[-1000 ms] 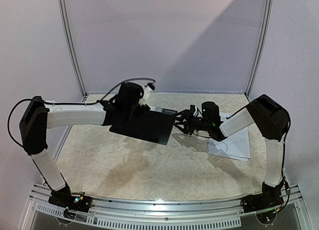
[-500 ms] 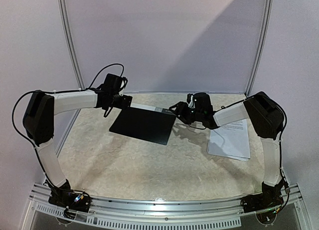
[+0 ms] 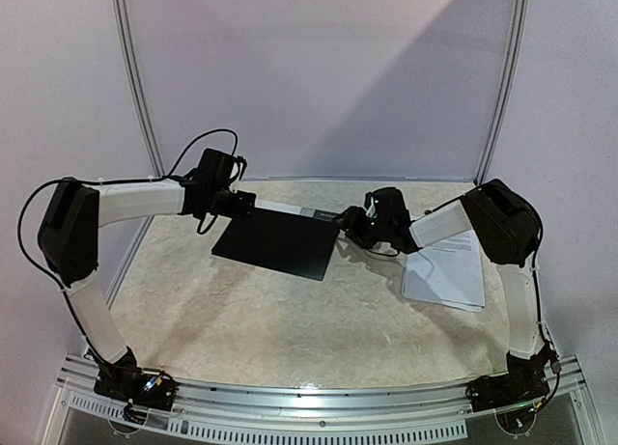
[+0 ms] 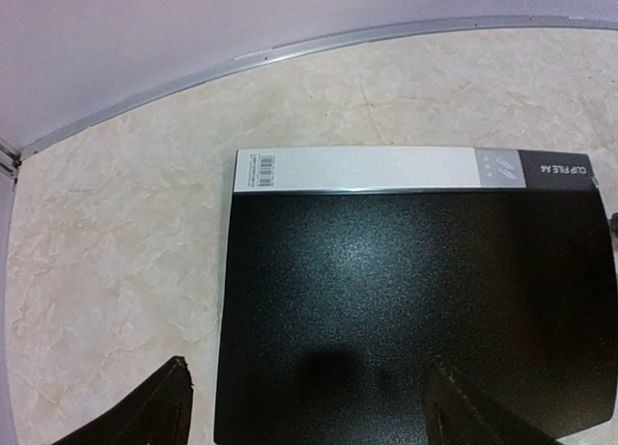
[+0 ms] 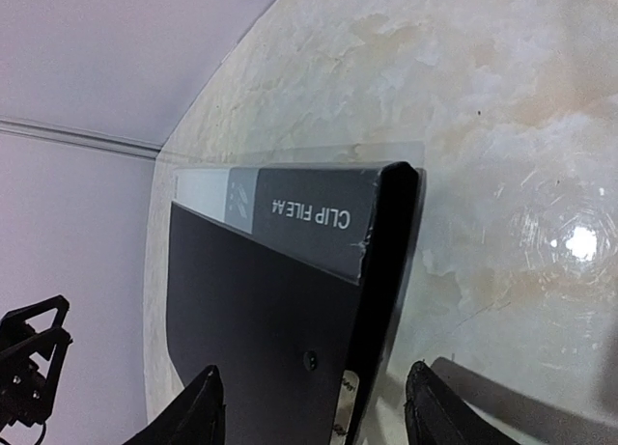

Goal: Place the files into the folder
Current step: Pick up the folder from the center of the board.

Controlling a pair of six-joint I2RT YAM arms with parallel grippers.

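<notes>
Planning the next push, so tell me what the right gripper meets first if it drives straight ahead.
The folder: its edge beside the CLIP FILE A4 strip sits directly ahead of the right gripper, in line with the open jaws. How close is hard to judge.

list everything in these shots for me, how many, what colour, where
folder: 1, black with a white-grey label strip, closed, flat left of centre
files: small stack, count unclear, white with print, right side of the table
table: 1, beige marbled, under everything
frame posts: 2, silver, back corners
rail: 1, silver, near edge
left gripper: 1, black, at the folder's left end, jaws open
right gripper: 1, black, at the folder's right end, jaws open astride its edge
</notes>
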